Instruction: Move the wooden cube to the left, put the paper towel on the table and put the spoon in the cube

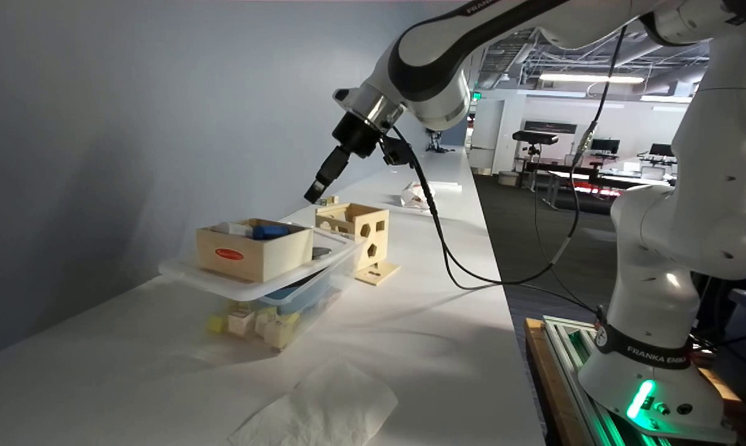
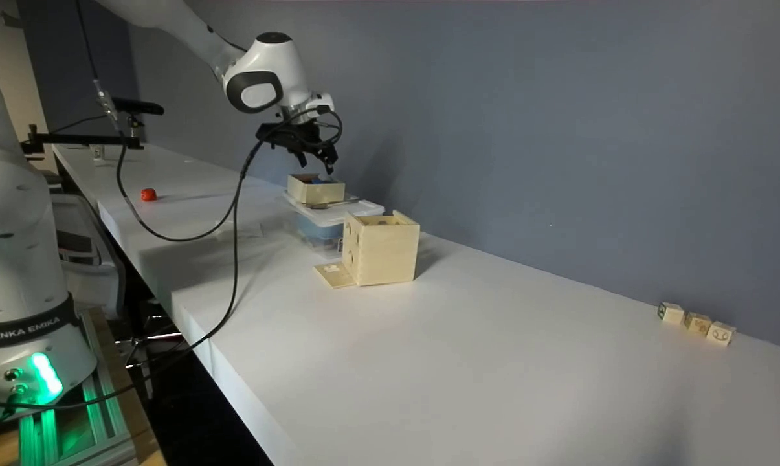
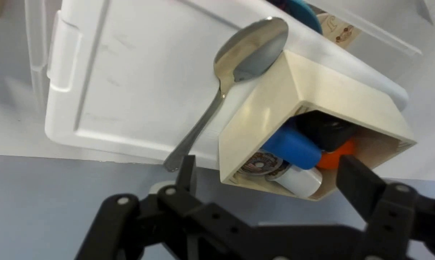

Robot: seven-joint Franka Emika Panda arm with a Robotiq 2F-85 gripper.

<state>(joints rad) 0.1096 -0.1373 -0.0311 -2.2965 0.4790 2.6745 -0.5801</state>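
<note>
Spoon point(image 3: 227, 77) lies on white lid point(image 3: 138, 83), upper ctr of wrist view, just beside shallow wooden box point(image 3: 255, 121) w/ blue item point(image 3: 293, 148) inside. Gripper point(image 3: 268, 169) spread wide, hangs over same box, lower part of wrist view. Wooden cube point(image 2: 386, 255) on bench point(image 2: 493, 362), approx. ctr of frame in both exterior views. Paper towel point(image 1: 332, 409) on bench too, bottom ctr in an exterior view.

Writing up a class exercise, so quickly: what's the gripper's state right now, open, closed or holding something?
Gripper: open, jaws wide apart, holding nothing.
</note>
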